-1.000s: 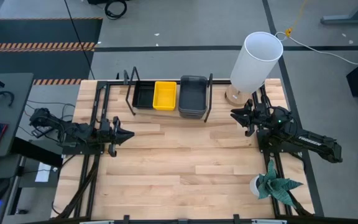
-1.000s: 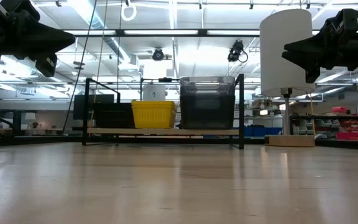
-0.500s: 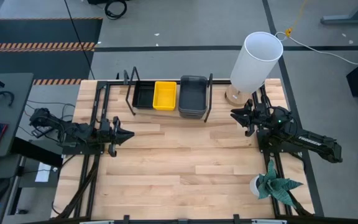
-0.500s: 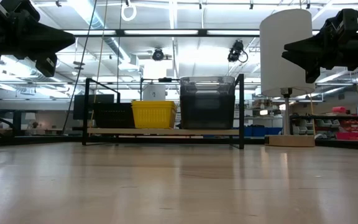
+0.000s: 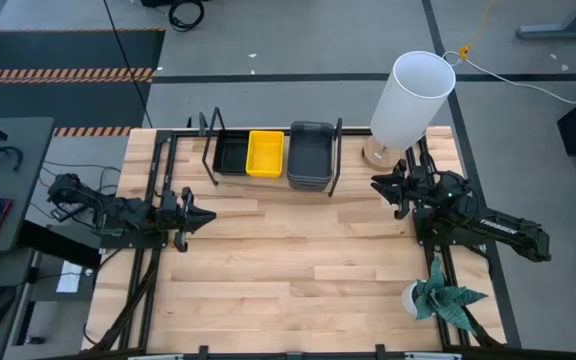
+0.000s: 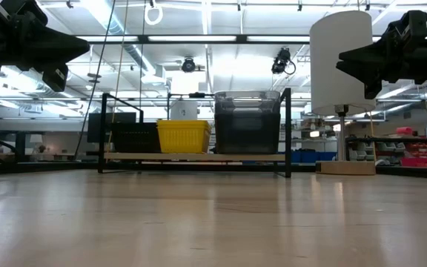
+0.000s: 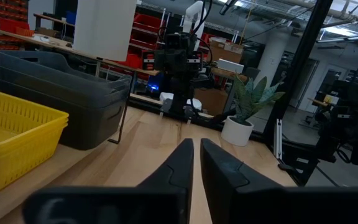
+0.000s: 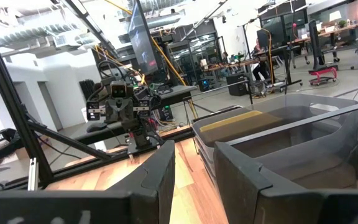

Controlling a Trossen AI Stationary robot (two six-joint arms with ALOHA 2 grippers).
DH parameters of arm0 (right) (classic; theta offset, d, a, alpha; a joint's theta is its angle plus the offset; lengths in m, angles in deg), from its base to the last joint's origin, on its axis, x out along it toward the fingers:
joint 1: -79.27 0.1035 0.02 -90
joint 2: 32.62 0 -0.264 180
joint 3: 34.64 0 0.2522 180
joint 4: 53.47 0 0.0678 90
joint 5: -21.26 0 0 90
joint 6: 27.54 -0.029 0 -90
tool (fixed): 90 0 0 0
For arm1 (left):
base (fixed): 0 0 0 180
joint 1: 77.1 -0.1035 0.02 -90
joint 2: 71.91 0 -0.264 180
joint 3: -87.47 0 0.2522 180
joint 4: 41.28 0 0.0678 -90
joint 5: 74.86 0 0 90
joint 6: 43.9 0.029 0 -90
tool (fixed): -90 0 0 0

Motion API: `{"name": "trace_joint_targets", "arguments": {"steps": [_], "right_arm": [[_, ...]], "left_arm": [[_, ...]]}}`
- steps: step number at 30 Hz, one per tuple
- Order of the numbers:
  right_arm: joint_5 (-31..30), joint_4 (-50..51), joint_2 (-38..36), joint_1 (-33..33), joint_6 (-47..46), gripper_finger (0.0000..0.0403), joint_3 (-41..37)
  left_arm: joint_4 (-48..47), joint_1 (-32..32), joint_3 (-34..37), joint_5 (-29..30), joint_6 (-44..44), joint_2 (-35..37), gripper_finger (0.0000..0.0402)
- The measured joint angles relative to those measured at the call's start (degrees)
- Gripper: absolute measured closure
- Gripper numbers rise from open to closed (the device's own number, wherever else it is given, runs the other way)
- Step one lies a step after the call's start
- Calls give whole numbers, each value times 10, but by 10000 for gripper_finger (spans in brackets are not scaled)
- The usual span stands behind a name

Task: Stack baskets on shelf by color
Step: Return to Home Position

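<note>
The shelf [image 5: 208,150], a light-wood board [image 6: 199,156] with black wire ends, stands at the table's far edge. On it, side by side, rest a black basket [image 5: 230,155], a yellow basket [image 5: 265,153] and a taller stack of dark grey baskets [image 5: 311,155]. My left gripper [image 5: 206,215] hovers shut near the table's left edge, pointing right, and holds nothing. My right gripper [image 5: 376,184] hovers to the right of the shelf, pointing left; its fingers stand a little apart and hold nothing. The left wrist view shows the yellow basket [image 7: 11,143] and the grey stack [image 7: 61,99].
A tall white cylindrical lamp [image 5: 413,95] stands on a wooden base at the table's far right corner, just behind my right arm. A small potted plant [image 5: 443,295] sits near the right edge. The slatted tabletop [image 5: 298,260] stretches bare between the arms.
</note>
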Motion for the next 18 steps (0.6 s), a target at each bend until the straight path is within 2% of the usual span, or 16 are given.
{"name": "trace_joint_targets", "arguments": {"steps": [18], "right_arm": [[0, 0, 0, 0, 0, 287, 0]], "left_arm": [[0, 0, 0, 0, 0, 0, 368]]}}
